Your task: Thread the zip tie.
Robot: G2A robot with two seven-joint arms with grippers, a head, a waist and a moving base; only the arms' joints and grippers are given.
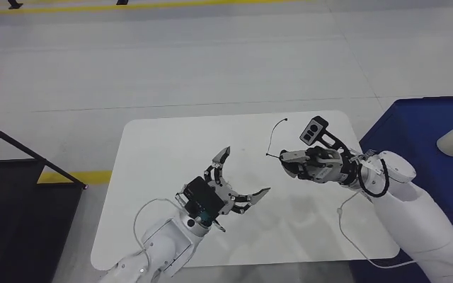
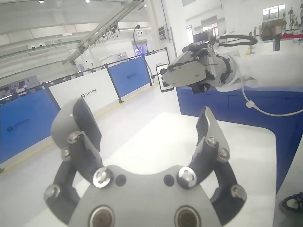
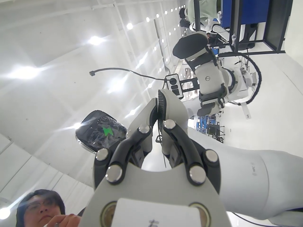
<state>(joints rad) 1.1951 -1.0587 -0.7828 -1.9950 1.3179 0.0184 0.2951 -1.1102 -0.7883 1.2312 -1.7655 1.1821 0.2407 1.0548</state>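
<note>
A thin black zip tie (image 1: 273, 134) is pinched in my right gripper (image 1: 282, 157), which is shut on it above the right part of the white table (image 1: 163, 163). A long curved length rises from the fingers to the tie's small head (image 1: 285, 119), and a short tail (image 1: 268, 154) sticks out the other side. In the right wrist view the tie (image 3: 123, 69) arcs away from the right gripper (image 3: 157, 101). My left gripper (image 1: 243, 174) hangs open and holds nothing near the table's middle front, pointing toward the right gripper (image 2: 165, 75); its fingers (image 2: 82, 116) are spread wide.
A blue-covered table (image 1: 417, 127) stands just right of the white one. A white cable (image 1: 354, 233) trails under the right arm. A dark frame (image 1: 42, 166) and dark mat lie on the floor to the left. The table's far left is bare.
</note>
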